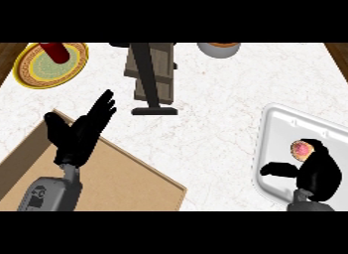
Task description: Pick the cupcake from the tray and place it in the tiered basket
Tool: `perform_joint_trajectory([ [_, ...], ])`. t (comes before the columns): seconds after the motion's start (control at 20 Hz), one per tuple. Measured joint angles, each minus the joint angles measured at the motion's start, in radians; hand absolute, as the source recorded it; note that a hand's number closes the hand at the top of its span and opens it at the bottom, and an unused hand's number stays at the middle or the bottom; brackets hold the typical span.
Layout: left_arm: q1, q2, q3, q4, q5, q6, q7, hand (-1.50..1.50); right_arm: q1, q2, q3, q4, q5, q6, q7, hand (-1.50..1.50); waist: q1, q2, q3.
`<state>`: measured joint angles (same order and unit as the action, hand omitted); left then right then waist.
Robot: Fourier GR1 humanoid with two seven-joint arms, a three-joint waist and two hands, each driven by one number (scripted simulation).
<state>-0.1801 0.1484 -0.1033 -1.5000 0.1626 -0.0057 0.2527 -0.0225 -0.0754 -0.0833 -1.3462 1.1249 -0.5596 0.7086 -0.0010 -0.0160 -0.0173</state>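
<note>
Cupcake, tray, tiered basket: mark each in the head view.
cupcake (301,148), head view, pink top.
tray (277,121), head view, white rim near its far left corner.
tiered basket (166,62), head view, brown upper shelf.

Counter (213,139) looks polished marble, board (125,183) matt wood, tray (275,119) smooth plastic.

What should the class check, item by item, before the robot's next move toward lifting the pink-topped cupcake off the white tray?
1. Is the pink-topped cupcake in the white rectangular tray? ok.
2. Is the right hand at the cupcake? ok: its fingers lie beside it.
3. Is the grip closed? not ok: the thumb stands apart from the cupcake.
4. Is the brown tiered basket upright? ok.
5. Is there room in the basket? cannot tell.
6. Is the left hand out of the way? ok: open, over the brown flat board.
</note>
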Motion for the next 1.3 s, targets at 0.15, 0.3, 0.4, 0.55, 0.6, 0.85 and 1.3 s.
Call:
perform_joint_trajectory([
  [0.15,0.014,0.008,0.013,0.007,-0.002,-0.016,-0.016,0.0,0.007,0.017,0.011,-0.016,0.022,-0.042,-0.005,1.5,-0.001,0.0,0.0],
  [0.3,0.012,-0.003,0.011,0.01,-0.01,-0.012,-0.019,0.0,0.016,0.041,0.073,-0.089,0.075,0.0,0.025,1.5,-0.003,0.002,0.002],
  [0.4,0.011,-0.004,0.012,0.018,-0.011,-0.012,-0.023,0.0,0.006,0.045,0.142,-0.136,0.092,0.122,0.031,1.5,-0.002,0.004,0.004],
  [0.55,-0.003,0.0,0.014,0.021,-0.008,-0.018,-0.014,0.0,-0.031,0.061,0.283,-0.183,0.085,0.312,0.051,1.5,0.015,0.005,0.007],
  [0.6,-0.002,-0.002,0.011,0.022,-0.011,-0.017,-0.014,0.0,-0.051,0.064,0.326,-0.21,0.079,0.376,0.075,1.5,0.018,0.004,0.008],
  [0.85,-0.005,-0.007,0.014,0.037,-0.01,-0.013,-0.007,0.0,-0.181,0.071,0.468,-0.461,-0.011,0.631,0.265,1.5,0.004,0.0,0.011],
  [1.3,0.001,-0.006,0.018,0.029,-0.011,-0.013,-0.001,0.0,-0.52,0.066,0.494,-0.814,-0.083,0.793,0.445,1.5,-0.004,-0.004,0.012],
])
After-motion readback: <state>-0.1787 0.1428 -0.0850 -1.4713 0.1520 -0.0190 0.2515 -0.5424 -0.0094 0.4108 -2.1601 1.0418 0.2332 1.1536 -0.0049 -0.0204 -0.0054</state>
